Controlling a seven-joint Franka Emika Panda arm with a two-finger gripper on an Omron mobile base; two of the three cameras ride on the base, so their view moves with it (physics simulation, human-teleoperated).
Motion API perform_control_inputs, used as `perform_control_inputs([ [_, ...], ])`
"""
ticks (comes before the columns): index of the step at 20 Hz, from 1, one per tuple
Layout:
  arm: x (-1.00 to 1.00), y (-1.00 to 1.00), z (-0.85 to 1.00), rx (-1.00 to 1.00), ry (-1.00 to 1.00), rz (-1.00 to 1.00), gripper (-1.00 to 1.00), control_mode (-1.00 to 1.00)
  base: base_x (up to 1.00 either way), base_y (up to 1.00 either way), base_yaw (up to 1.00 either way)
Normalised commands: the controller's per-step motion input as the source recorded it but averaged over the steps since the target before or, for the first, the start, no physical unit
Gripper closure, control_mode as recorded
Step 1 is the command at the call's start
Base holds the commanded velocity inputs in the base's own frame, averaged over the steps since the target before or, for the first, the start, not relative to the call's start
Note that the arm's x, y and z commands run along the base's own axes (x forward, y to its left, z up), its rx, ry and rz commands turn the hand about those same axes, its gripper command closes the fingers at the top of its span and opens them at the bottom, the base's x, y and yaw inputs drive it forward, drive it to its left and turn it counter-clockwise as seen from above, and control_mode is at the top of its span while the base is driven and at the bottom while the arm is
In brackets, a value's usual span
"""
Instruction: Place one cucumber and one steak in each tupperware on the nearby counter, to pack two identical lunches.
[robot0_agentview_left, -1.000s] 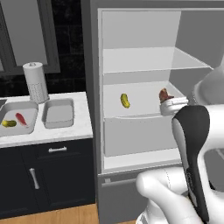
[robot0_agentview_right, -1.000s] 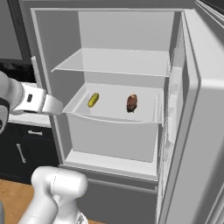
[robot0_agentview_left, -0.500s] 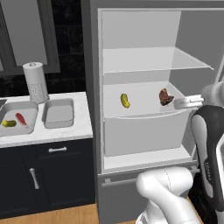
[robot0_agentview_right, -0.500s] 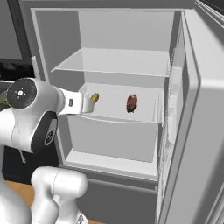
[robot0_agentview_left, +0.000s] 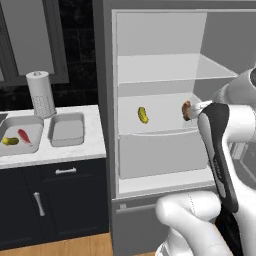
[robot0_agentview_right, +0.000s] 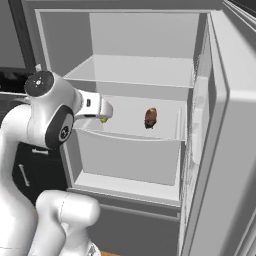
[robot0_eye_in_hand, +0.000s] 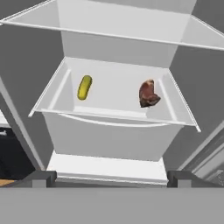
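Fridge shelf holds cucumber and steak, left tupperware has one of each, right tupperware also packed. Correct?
Not quite: the right tupperware is empty, as the left base view shows. The rest holds: a cucumber and a steak lie on the fridge shelf, and the left tupperware holds a cucumber and a red steak.

Fridge middle shelf (robot0_eye_in_hand: 113, 94) carries a cucumber (robot0_eye_in_hand: 84, 87) on the left and a dark brown-red steak (robot0_eye_in_hand: 148, 93) on the right, well apart. Worktop (robot0_agentview_left: 75, 150) carries two grey tupperware trays side by side: near one (robot0_agentview_left: 66, 128) bare, far one (robot0_agentview_left: 31, 142) holding another cucumber (robot0_agentview_left: 9, 141) and a red steak (robot0_agentview_left: 24, 135). Paper towel roll (robot0_agentview_left: 41, 93) stands behind them.
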Motion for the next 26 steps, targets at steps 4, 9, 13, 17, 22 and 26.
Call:
perform_control_inputs([
  [4,0.44,-0.12,-0.09,-0.06,0.21,-0.08,-1.0,-1.0,0.0,0.0,0.0],
  [9,0.37,-0.21,-0.31,-0.04,0.14,-0.11,-1.0,-1.0,0.0,0.0,0.0],
  [13,0.22,-0.33,-0.46,-0.01,0.03,-0.13,-1.0,-1.0,0.0,0.0,0.0],
  [17,0.22,-0.34,-0.39,-0.03,0.0,-0.11,-1.0,-1.0,0.0,0.0,0.0],
  [22,0.24,-0.29,-0.3,-0.01,0.0,-0.07,-1.0,-1.0,0.0,0.0,0.0],
  [26,0.3,-0.11,-0.12,0.0,0.0,-0.05,-1.0,-1.0,0.0,0.0,0.0],
])
